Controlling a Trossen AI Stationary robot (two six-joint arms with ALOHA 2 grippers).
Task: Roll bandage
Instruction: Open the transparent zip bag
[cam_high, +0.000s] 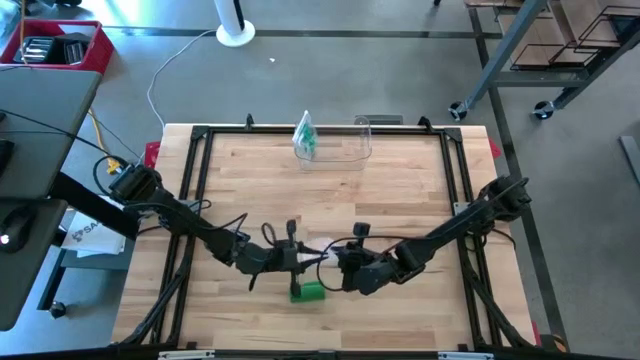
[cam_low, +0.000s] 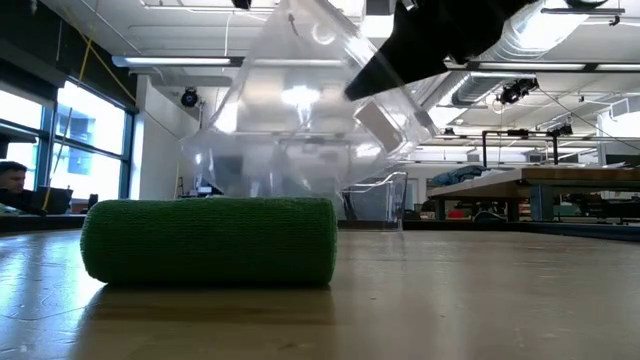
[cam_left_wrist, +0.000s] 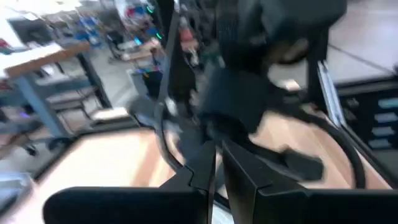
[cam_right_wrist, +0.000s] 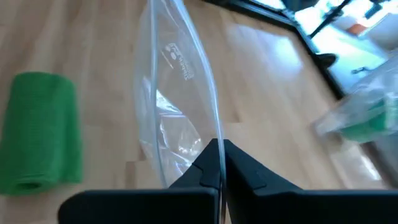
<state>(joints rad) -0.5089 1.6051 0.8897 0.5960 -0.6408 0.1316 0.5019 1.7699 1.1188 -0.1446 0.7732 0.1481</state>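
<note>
Green bandage roll (cam_high: 308, 292) is seen lying on its side on the wooden tabletop (cam_high: 400, 190), fully rolled, untouched by either hand. Clear plastic bag (cam_right_wrist: 177, 118) is held up just behind the roll, off the wood, with the roll near its lower edge. Right hand (cam_right_wrist: 219, 163) is pressed together on the bag's edge, fingers closed on the film; it is held up above and behind the roll. Left hand (cam_left_wrist: 214, 171) is held high above and behind the roll, facing the right hand; its fingers are seen close together with only a narrow gap, and whether the bag is pinched there cannot be told. A clear bin (cam_high: 345, 145) is seen well apart from the roll, at the tabletop's far edge, with a second bag holding something green (cam_high: 305, 138) propped against it. In the low view, the roll fills the foreground with the bag draped behind it.
</note>
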